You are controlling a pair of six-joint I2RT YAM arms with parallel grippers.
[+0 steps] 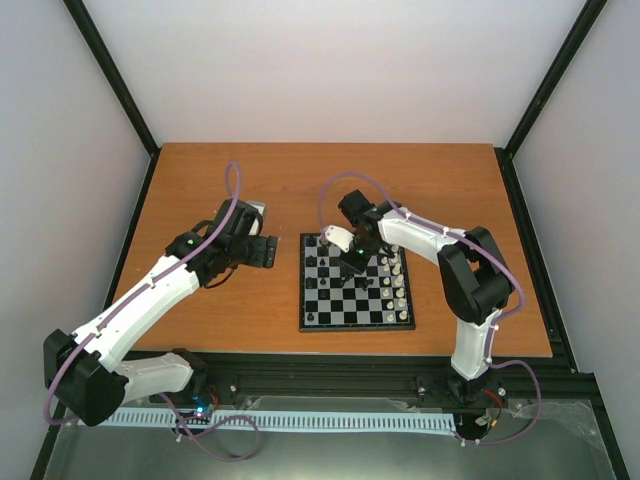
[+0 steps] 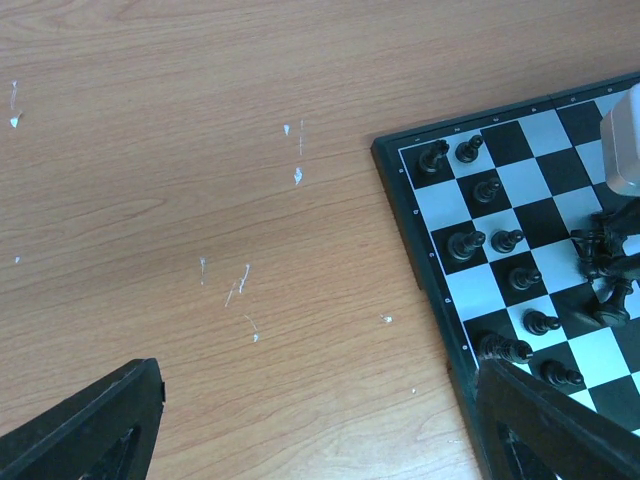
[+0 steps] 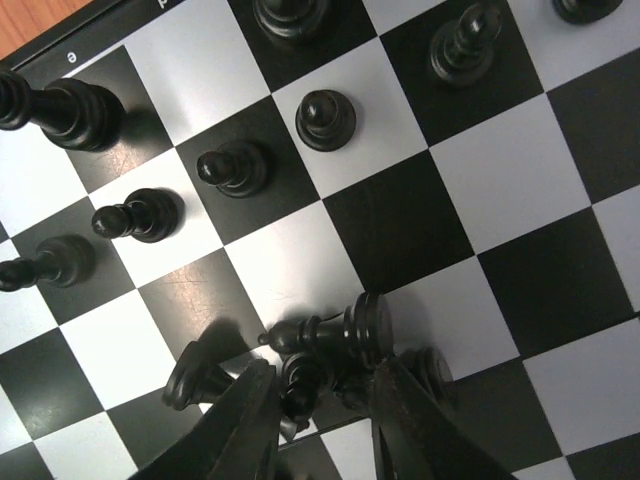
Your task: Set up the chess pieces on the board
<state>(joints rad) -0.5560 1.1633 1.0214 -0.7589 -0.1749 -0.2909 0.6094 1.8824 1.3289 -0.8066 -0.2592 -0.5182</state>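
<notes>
Straddling toppled black pieces on board: right gripper jaws narrow, hold unclear. Left gripper wide open, empty, over table beside board. Pieces likely tiny, light, hard, slippery, easily knocked; pinch stem squarely.

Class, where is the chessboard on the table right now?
In the top view, the board lies on the table, right of centre near the front edge, under the right gripper; the left gripper hovers off its left side.

Black chess pieces crowd the left of the board, a few seemingly toppled mid-board.
</notes>
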